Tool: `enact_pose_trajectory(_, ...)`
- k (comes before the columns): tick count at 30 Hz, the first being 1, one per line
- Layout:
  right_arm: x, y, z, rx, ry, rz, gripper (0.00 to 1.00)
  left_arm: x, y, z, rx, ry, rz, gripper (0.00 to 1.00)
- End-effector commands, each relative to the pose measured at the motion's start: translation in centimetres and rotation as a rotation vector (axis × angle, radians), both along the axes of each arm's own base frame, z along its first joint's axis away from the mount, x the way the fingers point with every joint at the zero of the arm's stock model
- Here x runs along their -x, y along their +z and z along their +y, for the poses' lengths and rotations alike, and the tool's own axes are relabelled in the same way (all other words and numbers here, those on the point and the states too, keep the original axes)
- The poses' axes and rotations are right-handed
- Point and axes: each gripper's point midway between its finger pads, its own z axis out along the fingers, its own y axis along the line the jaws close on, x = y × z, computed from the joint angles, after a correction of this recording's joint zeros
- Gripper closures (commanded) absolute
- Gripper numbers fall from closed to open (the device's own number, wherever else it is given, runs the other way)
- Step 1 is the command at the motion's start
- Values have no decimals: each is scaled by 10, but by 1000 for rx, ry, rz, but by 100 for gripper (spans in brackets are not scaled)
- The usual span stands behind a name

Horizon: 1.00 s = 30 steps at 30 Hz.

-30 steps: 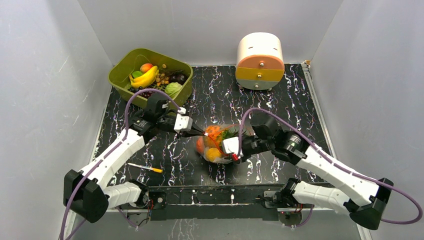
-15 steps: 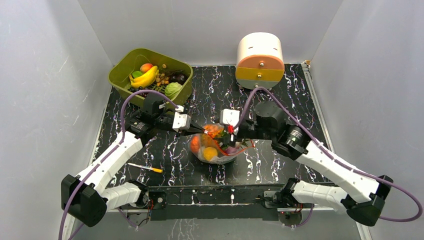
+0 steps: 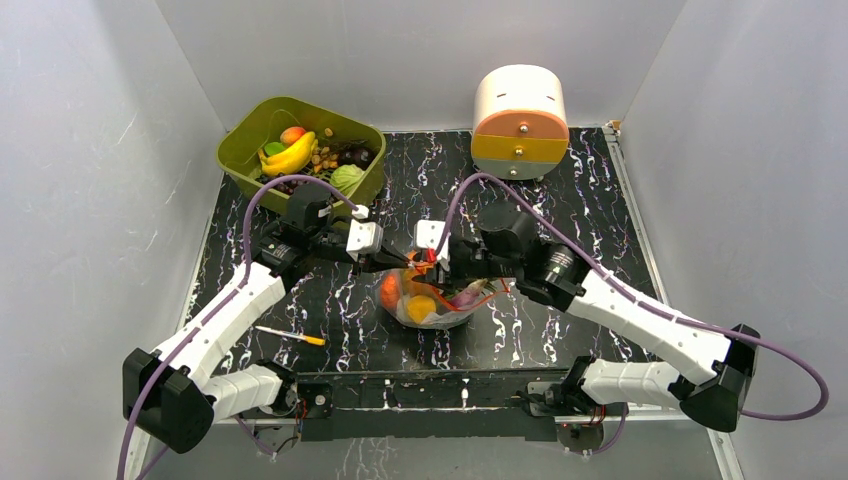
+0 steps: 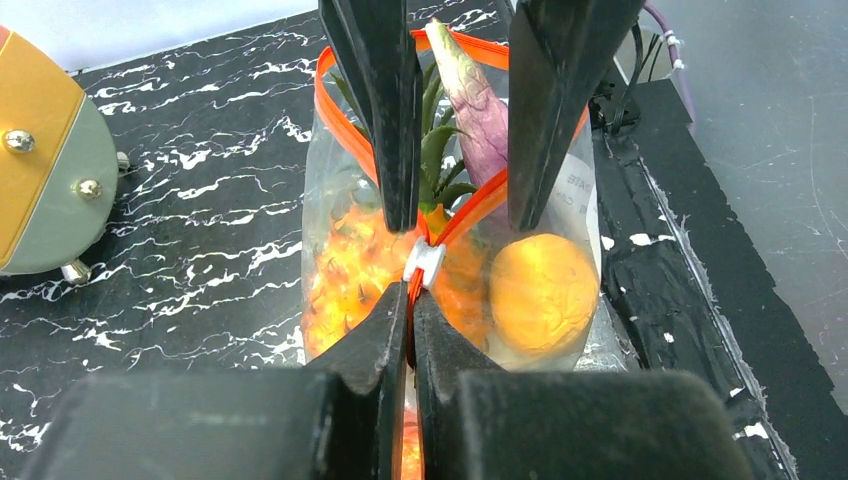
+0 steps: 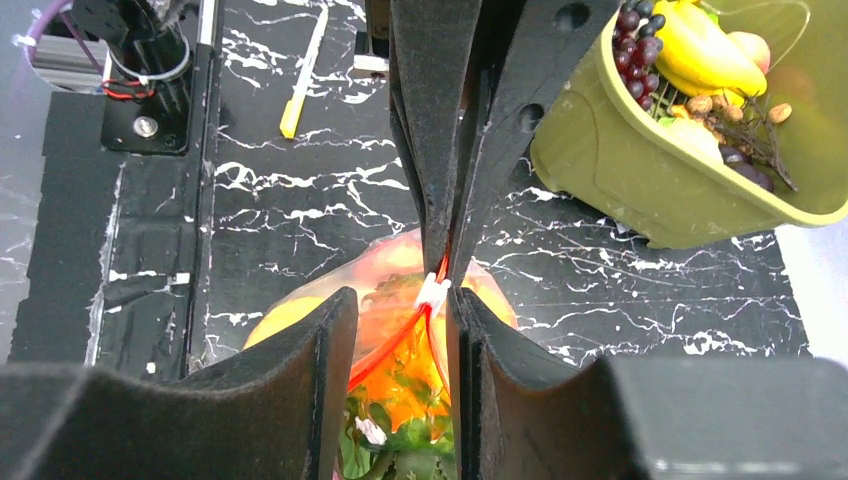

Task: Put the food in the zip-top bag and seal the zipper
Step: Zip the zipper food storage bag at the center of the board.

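Plastic of the bag (image 3: 432, 308) looks soft and slippery, so my left tool (image 4: 410, 292) clamps its stiffer zipper (image 4: 465, 212) at eleven o'clock, my right tool (image 5: 402, 300) straddling it, fingers apart.

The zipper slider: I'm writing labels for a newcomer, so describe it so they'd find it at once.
At the middle of the black marbled table sits a clear bag. Along its mouth runs a red-orange zipper; the slider is the small white clip on it, the only white piece on that strip.
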Motion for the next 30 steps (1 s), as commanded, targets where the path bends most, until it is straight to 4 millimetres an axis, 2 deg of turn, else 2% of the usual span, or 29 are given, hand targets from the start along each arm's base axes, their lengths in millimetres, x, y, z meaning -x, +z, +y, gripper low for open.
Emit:
enact_pose_trajectory(1,-12,22,7,-33,-50,-59,64,7,19,-2,52,-34,-35,100)
enact_pose_trajectory(11,-22,6,16,31,-99,-77,65,12,23,-1,63,-45,-27,100)
enact_pose_trajectory(13,-22,4,17,47,-101,-83,75,13,23,-1,65,-42,-15,100)
enact_pose_trajectory(15,-22,4,17,48,-100,-90,96,14,22,-1,64,-42,1,100)
enact_pose_trajectory(16,-23,5,17,42,-106,-95,100,14,20,-1,60,-38,8,100)
enact_pose_trajectory(19,-25,3,11,45,-141,-99,100,11,17,3,47,12,20,100)
enact_pose_trajectory(21,-25,-7,3,79,-161,-90,100,5,19,8,60,76,37,100)
enact_pose_trajectory(23,-22,-14,-8,98,-177,-88,100,-4,21,14,83,138,54,100)
enact_pose_trajectory(30,-11,-32,-36,124,-219,-65,100,-13,17,18,82,206,90,100)
